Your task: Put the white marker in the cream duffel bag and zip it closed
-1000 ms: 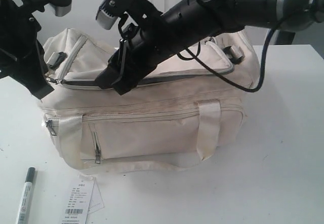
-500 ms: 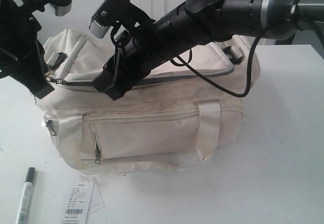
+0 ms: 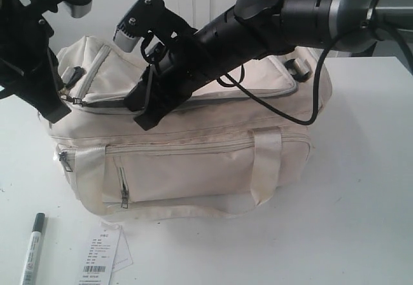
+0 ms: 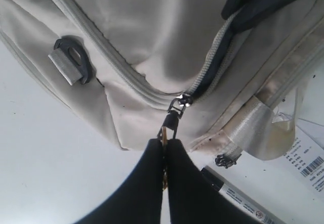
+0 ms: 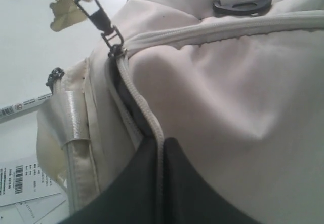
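A white surface fills the exterior view. The cream duffel bag sits on it across the middle of the frame, its front pocket and one looped handle facing the camera. The top zipper is partly open, and a dark slit shows along the upper left of the bag.

The right arm comes in from the upper right and slants down across the bag's top. The left arm hangs at the upper left edge.

The right pincer is pressed narrow at the upper front edge of the bag. In the right wrist view its two fingers are closed together with the zipper track running in between them. The left pincer is at the bag's left end, clamped on the metal zipper pull, as the left wrist view shows.

A paper tag with a barcode lies on the surface at the lower left, in front of the bag. The white marker lies outside the bag in the lower left corner, just left of the tag, with its black cap pointing toward the bag.
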Controlling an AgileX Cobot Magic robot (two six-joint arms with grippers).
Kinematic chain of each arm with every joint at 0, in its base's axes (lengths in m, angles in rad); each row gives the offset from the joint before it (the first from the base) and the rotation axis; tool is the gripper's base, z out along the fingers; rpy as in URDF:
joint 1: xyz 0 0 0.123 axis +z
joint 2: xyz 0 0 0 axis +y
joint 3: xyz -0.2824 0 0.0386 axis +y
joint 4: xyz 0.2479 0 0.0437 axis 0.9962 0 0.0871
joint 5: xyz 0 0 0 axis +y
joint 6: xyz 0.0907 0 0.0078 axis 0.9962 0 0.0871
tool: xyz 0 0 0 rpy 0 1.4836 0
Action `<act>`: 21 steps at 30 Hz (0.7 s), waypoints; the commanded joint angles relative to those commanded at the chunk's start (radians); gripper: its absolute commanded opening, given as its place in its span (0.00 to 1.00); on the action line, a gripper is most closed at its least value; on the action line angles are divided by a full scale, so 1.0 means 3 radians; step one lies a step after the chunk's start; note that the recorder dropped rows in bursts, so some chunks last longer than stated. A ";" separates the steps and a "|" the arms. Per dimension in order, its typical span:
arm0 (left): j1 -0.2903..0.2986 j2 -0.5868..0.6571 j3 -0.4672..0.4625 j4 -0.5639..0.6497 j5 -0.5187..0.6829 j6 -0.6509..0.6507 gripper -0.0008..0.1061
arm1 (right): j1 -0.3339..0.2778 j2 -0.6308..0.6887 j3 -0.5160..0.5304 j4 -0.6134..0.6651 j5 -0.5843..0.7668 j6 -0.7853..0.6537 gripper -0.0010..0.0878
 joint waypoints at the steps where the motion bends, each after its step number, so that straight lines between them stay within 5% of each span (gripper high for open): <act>1: 0.0000 0.0000 0.0000 0.0007 0.0045 -0.0008 0.01 | 0.0000 -0.0007 0.0000 0.0000 0.0006 0.0000 0.01; 11: 0.0000 0.0000 0.0000 0.0438 0.0251 -0.0174 0.01 | 0.0000 -0.0099 0.0000 0.0008 0.0037 -0.0001 0.01; 21: 0.0109 0.0000 0.0000 0.0411 0.0162 -0.0207 0.01 | 0.0000 -0.0128 0.0000 0.0002 0.0073 0.0006 0.01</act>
